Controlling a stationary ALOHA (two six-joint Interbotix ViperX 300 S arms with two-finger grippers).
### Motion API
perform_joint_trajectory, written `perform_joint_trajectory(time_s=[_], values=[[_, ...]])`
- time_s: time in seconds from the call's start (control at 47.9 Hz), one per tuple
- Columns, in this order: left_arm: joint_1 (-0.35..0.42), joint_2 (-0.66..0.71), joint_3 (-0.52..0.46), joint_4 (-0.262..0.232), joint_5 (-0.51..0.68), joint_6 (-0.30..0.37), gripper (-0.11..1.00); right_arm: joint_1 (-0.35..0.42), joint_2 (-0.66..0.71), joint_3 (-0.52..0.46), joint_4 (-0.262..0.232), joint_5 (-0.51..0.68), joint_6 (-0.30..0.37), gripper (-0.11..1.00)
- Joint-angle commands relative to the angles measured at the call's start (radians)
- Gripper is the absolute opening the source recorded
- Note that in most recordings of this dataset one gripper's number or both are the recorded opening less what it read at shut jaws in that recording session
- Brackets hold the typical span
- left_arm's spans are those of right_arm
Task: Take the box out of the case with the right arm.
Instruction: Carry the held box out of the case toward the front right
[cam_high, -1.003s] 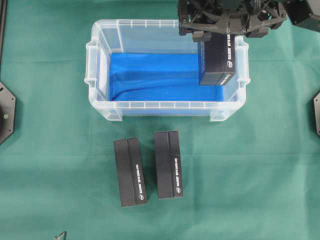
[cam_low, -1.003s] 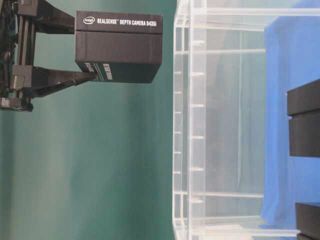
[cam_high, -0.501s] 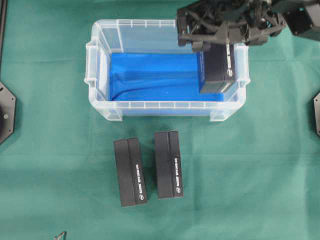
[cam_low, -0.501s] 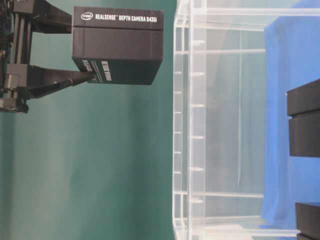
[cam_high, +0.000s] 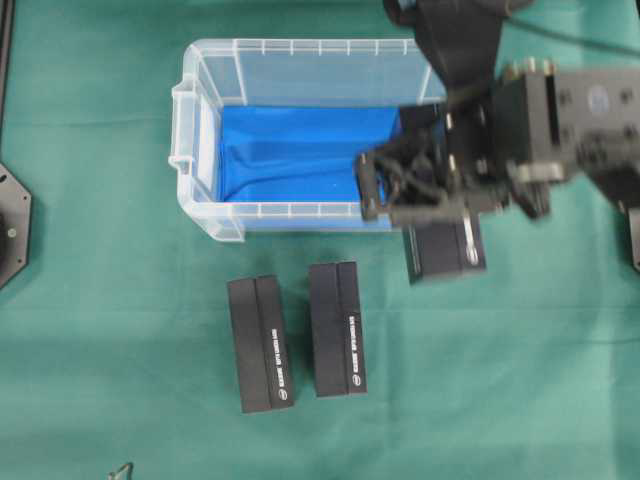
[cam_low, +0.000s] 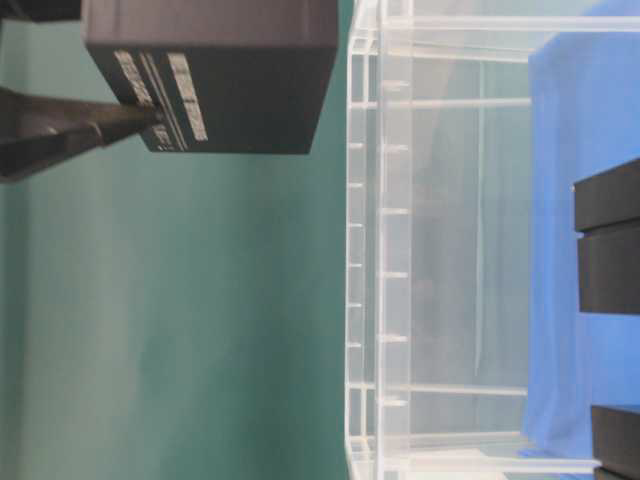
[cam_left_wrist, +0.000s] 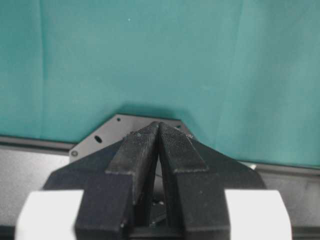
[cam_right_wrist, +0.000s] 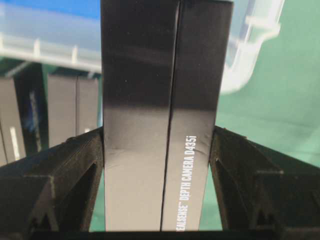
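Far left, well apart from the work: left gripper (cam_left_wrist: 159, 150), fingers pressed together on nothing, parked over green cloth (cam_high: 100, 380). On the cloth in front of the bin, two matte black rectangular cardboard boxes (cam_high: 262, 343) side by side, long axes running away from the bin. Behind them, clear translucent plastic case (cam_high: 200, 150) with ribbed rim, blue lining bare. Right of centre, right gripper (cam_right_wrist: 159, 145) clamped across the narrow sides of a third black rectangular box (cam_high: 445, 250), long axis lying level, crosswise to the fingers. Box now outside the case, just past its front right corner, hanging above the cloth, right of the resting pair. Likely next: lowering beside them.
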Motion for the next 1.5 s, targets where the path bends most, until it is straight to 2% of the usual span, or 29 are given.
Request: perform_joint_trajectory(time_s=[0.0, 0.167, 0.293, 0.71, 1.003, 1.212, 1.483], values=[[0.003, 0.005, -0.011, 0.002, -0.005, -0.002, 0.0, 0.052, -0.032, -0.025, -0.014, 0.006, 0.032, 0.65], [0.003, 0.005, -0.011, 0.003, -0.005, -0.002, 0.0, 0.146, -0.032, -0.023, -0.014, 0.006, 0.149, 0.65], [0.003, 0.005, -0.011, 0.003, -0.005, -0.002, 0.0, 0.19, -0.031, -0.023, -0.014, 0.005, 0.192, 0.65], [0.003, 0.003, -0.011, 0.002, -0.005, -0.005, 0.0, 0.207, -0.003, -0.011, -0.017, 0.02, 0.206, 0.65], [0.003, 0.005, -0.009, 0.003, -0.005, -0.003, 0.0, 0.218, 0.035, 0.029, -0.012, -0.025, 0.236, 0.65], [0.003, 0.005, -0.009, 0.002, -0.005, -0.003, 0.0, 0.229, 0.048, 0.1, -0.003, -0.069, 0.282, 0.65], [0.003, 0.005, -0.008, 0.002, -0.005, -0.002, 0.0, 0.235, 0.046, 0.25, 0.008, -0.227, 0.339, 0.65]])
